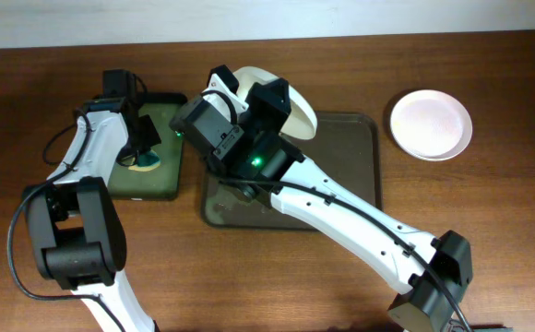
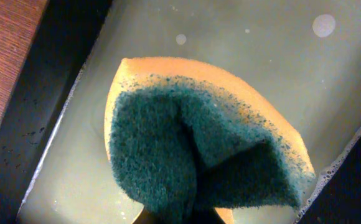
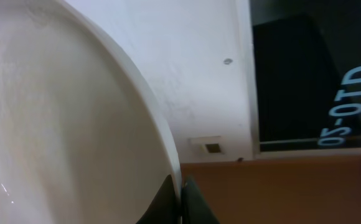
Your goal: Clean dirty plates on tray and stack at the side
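Note:
My right gripper [image 1: 249, 92] is shut on the rim of a white plate [image 1: 295, 97] and holds it tilted up above the far left of the dark brown tray [image 1: 364, 157]. In the right wrist view the plate [image 3: 56, 124] fills the left side, its rim pinched between my fingers [image 3: 182, 199]. Another white plate [image 1: 431, 124] lies flat on the table right of the tray. My left gripper [image 1: 146, 152] is shut on a folded yellow and green sponge [image 2: 199, 143], held over the soapy water of the small black tray [image 1: 171, 180]. No third plate is in view.
The right arm [image 1: 360, 221] stretches across the brown tray from the front right. The left arm [image 1: 83, 166] runs along the left side of the black tray. Black tray rim [image 2: 50, 93] edges the soapy water [image 2: 261, 56].

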